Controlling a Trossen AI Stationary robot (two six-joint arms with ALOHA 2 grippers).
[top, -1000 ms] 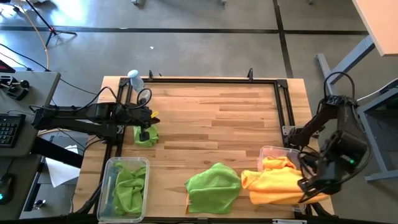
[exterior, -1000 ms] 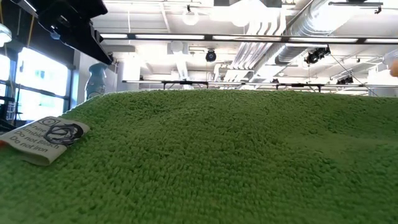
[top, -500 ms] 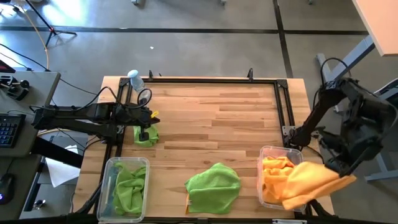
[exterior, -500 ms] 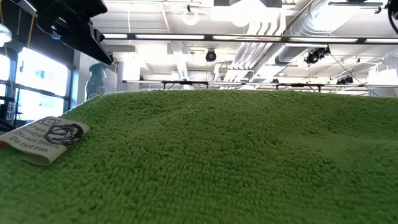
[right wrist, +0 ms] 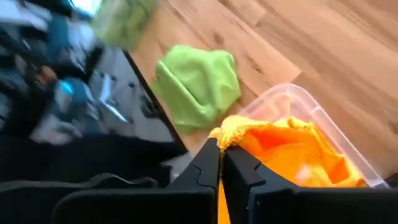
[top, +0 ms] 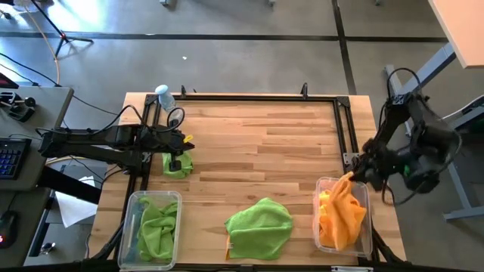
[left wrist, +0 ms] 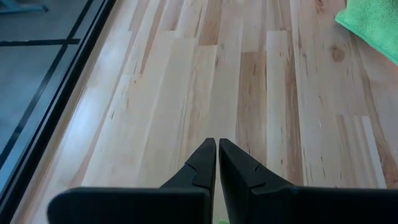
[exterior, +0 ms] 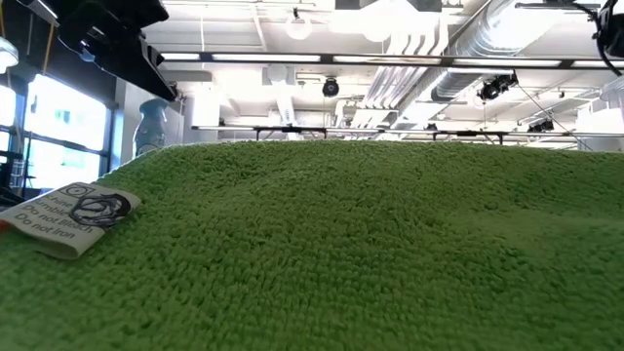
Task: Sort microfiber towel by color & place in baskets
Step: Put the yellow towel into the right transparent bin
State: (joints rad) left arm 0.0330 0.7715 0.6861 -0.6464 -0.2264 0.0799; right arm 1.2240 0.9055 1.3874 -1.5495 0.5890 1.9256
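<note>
Orange towel (top: 342,215) hangs below our right end effector (top: 354,174), pinched shut on it, over the bin (top: 369,227); next we release. Left end effector (top: 175,161) rests closed.

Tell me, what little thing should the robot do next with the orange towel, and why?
Probably open the right gripper and let go. It is shut on a corner of the orange towel, which already hangs down into the right bin with the other orange cloth. The left gripper waits shut by a small green towel, and a green towel lies unsorted on the table.
</note>
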